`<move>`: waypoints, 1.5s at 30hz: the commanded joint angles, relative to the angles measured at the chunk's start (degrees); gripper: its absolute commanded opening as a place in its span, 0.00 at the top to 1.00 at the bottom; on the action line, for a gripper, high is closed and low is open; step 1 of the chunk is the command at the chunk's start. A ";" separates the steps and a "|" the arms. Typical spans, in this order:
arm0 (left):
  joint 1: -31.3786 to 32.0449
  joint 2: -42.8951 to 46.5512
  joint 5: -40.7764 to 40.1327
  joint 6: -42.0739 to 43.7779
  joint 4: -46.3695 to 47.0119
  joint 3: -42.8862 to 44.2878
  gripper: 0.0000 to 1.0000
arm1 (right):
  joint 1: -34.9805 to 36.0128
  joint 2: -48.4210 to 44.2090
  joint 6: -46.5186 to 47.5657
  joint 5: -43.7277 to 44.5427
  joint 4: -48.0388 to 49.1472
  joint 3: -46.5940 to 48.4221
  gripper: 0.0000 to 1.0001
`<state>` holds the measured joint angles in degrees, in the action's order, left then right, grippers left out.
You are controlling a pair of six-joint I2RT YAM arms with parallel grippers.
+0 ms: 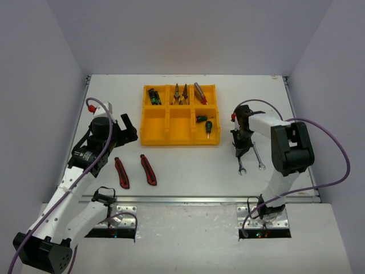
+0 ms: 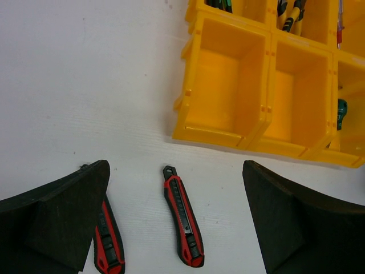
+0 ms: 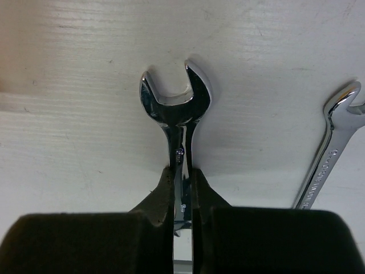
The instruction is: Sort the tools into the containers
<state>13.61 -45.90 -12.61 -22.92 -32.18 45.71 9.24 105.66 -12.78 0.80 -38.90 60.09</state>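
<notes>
Your left pincer (image 1: 126, 129) hangs with its fingers wide apart above two red-black utility knives (image 1: 121, 172), which lie side by side on the worktop (image 1: 188, 165) near the yellow tray (image 1: 171, 141). Right of the tray, your right pincer (image 3: 182, 177) is clamped on a silver wrench (image 3: 175, 97) lying flat. A second wrench (image 3: 328, 160) lies just beside it.

left gripper (image 1: 130, 127): jaws wide apart | right gripper (image 3: 182, 174): jaws pinched together
</notes>
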 commanded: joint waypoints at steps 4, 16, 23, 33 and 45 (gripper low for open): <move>0.63 1.34 0.30 0.59 2.81 -0.10 0.00 | 4.51 -5.97 -3.18 4.49 7.73 -7.30 1.00; 0.54 1.34 -0.49 0.59 2.91 -0.19 0.00 | 7.40 -19.82 -5.31 5.36 9.58 -10.54 1.00; 0.54 1.39 -0.54 0.59 3.00 -0.19 0.00 | 12.71 -24.53 -3.36 4.17 10.89 -8.49 1.00; 0.54 2.13 -1.01 0.59 2.91 -0.27 0.00 | 20.72 -16.99 -0.02 -6.89 17.22 8.89 1.00; 0.46 2.23 -0.84 0.77 3.00 -0.36 0.00 | 24.92 6.31 4.83 -11.75 23.23 35.04 1.00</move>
<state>13.61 -44.62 -13.08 -22.74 -31.60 45.61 33.72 107.83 -10.69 -8.78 -19.13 87.19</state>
